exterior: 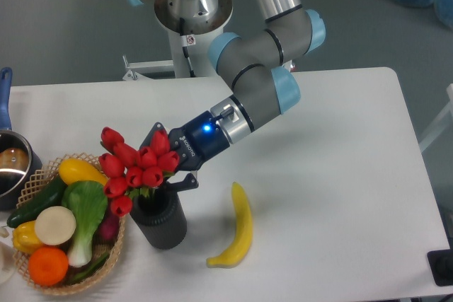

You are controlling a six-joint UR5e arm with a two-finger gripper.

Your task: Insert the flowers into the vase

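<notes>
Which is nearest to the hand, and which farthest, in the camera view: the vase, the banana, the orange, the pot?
From the hand:
1. Vase, just below it.
2. Banana, on the table at the lower right.
3. Orange, in the basket's front, lower left.
4. Pot, at the left edge of the table.

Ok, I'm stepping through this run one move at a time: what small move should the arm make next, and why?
Probably open the gripper and let go. The flowers sit right above the vase, their stems seemingly down in its mouth, so the vase looks ready to hold them. How deep the stems reach is hidden by the buds.
</notes>
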